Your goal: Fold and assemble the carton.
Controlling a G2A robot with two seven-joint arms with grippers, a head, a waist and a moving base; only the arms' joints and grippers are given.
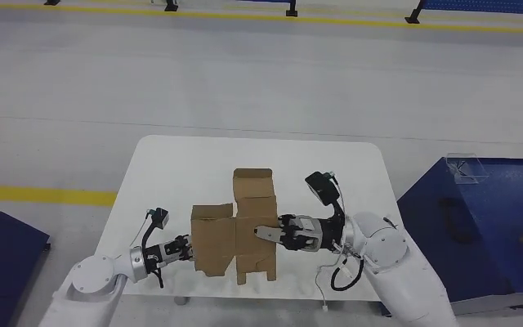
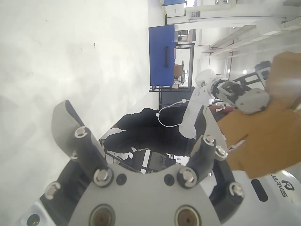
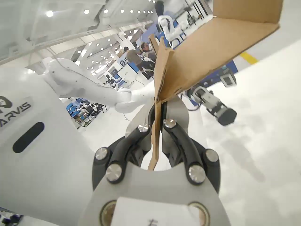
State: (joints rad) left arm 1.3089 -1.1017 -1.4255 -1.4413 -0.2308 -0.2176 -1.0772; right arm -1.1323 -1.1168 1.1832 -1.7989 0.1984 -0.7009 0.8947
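The part-folded carton (image 1: 235, 233) is held up in the air above the table's (image 1: 327, 167) near middle, with the right gripper (image 1: 266, 233) touching its right panel and the left gripper (image 1: 187, 247) sitting just beside its left edge.

The carton (image 1: 237, 233) is plain brown cardboard. The table (image 1: 180, 163) is white. The floor (image 1: 245, 82) is pale grey, with a yellow stripe (image 1: 57, 196) at mid left. A cabinet (image 1: 466, 237) at the right edge is deep blue. The arms (image 1: 384, 245) are white.
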